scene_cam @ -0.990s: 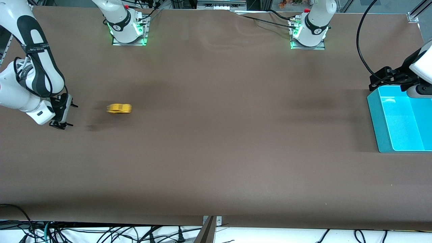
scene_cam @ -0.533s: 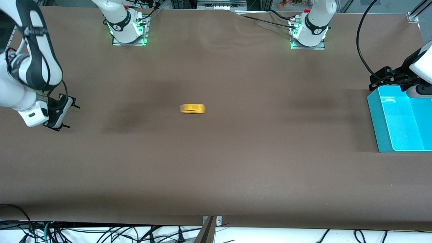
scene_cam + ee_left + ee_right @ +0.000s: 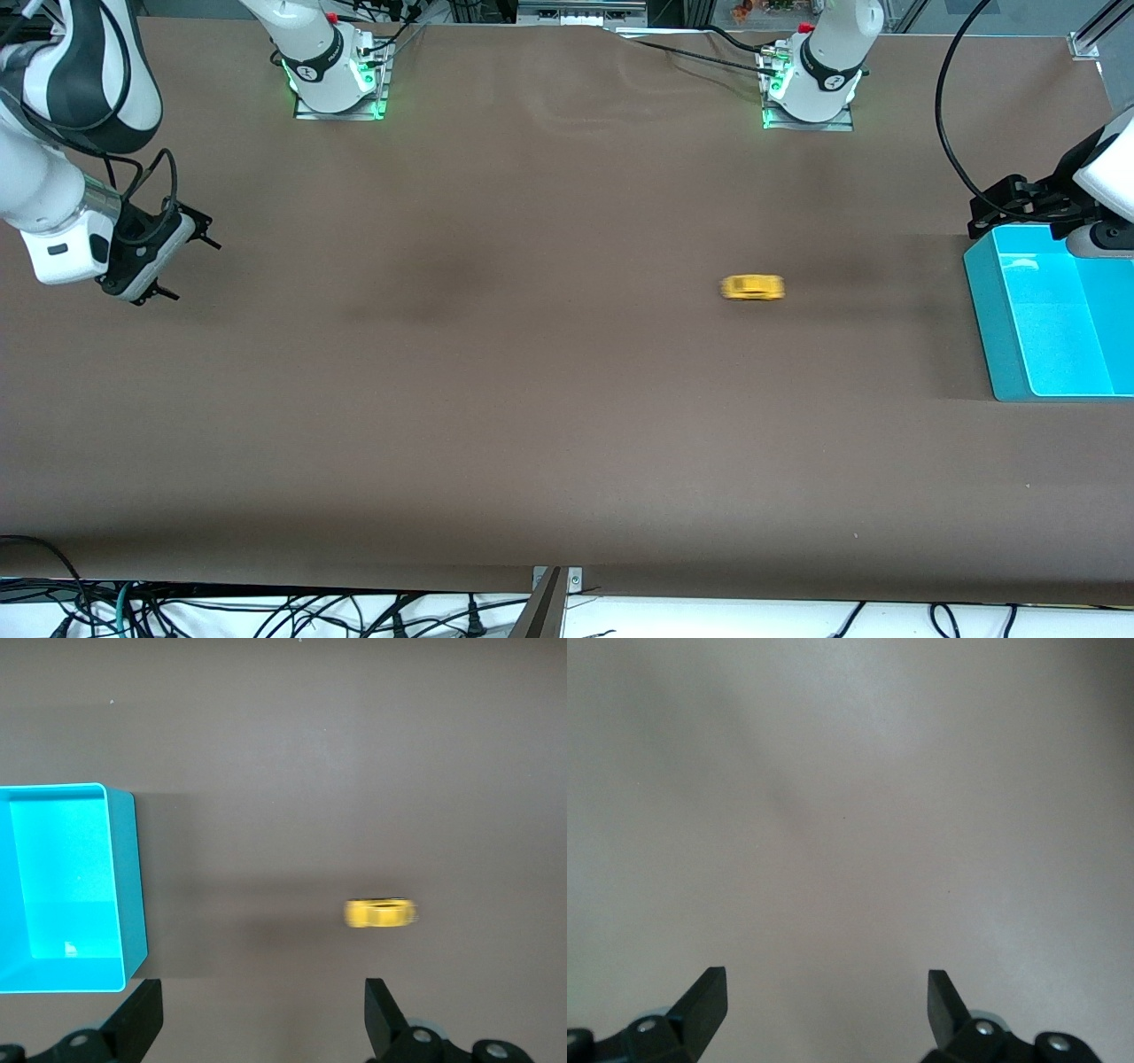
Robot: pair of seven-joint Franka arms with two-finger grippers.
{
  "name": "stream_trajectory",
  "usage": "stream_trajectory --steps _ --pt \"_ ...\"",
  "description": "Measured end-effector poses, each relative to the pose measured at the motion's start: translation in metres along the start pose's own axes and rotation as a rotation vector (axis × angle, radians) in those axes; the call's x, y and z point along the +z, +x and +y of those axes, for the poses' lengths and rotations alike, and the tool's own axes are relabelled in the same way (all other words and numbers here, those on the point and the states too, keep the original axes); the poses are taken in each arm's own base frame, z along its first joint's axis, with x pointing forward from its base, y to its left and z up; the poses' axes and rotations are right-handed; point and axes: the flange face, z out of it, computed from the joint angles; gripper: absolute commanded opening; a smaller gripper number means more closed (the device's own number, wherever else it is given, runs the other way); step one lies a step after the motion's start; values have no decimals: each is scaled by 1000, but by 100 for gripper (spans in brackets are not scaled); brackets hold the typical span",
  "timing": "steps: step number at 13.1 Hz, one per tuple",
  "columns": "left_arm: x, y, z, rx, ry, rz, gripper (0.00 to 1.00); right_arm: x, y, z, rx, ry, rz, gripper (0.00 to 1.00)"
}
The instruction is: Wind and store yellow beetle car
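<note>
- The brown table (image 3: pixel 567 425) carries everything, and the landmark on it is the blue bin (image 3: pixel 992 328) at the left arm's end.
- The blue bin is a turquoise, open-topped box with nothing visible inside it in the left wrist view (image 3: pixel 120 904).
- The left gripper (image 3: pixel 264 1019) hangs in the air over the bin's rim, fingers spread wide apart and holding nothing.
- The right gripper (image 3: pixel 182 255) is over bare table at the right arm's end, well apart from the bin, fingers (image 3: pixel 704 997) likewise wide apart and empty.
- The yellow beetle car (image 3: pixel 752 287) sits on the table near the bin, toward the right arm's end from it, touching neither gripper; it looks blurred in both the front and left wrist (image 3: pixel 380 913) views.
</note>
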Motion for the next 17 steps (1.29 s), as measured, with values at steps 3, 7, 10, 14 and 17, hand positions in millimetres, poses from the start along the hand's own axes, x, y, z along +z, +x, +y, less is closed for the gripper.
stream_trajectory --steps 3,7,10,14,17 --pt "1 -1 0 6 0 -8 100 -11 3 -7 103 -2 1 100" --pt "8 -2 1 27 -1 -50 100 -58 16 -48 352 -4 -5 100" --pt "24 -1 3 39 -4 -118 100 -94 19 -71 509 -14 -2 100" --pt "32 -2 3 219 -20 -157 100 -131 20 -75 648 -22 -8 100" --pt "41 -3 -5 382 -44 -195 100 -145 15 -73 703 -31 -12 100"
